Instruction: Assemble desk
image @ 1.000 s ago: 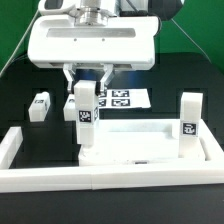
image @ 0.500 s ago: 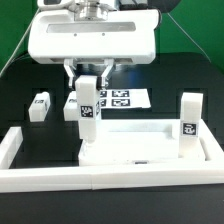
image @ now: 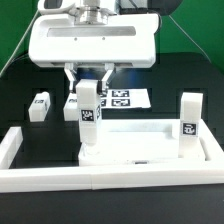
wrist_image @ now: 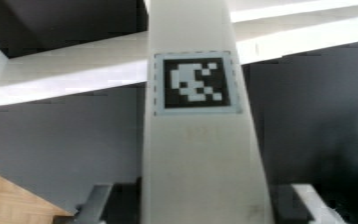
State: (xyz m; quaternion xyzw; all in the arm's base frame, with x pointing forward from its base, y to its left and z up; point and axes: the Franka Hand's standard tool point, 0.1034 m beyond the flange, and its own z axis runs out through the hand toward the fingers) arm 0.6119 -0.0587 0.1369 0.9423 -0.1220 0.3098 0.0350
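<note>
The white tray-like tabletop (image: 140,142) lies inside the border frame. One white tagged leg (image: 88,118) is held upright just above its corner on the exterior view's left. Another leg (image: 188,126) stands upright in the corner on the right. My gripper (image: 88,78) is straight above the left leg, and its fingers straddle the leg's top. In the wrist view the leg (wrist_image: 197,120) fills the middle. The gripper (wrist_image: 202,205) is closed on it. Two loose legs (image: 40,105) (image: 71,103) lie behind on the left.
The long white border frame (image: 18,150) runs along the front and both sides of the tabletop. The marker board (image: 126,98) lies flat on the black table behind the tabletop. The arm's wide white body (image: 95,42) hangs over the back.
Half a second ago the left leg stood slightly higher; now it is held lower again. The gripper has stayed above it, jaws closed on it.
</note>
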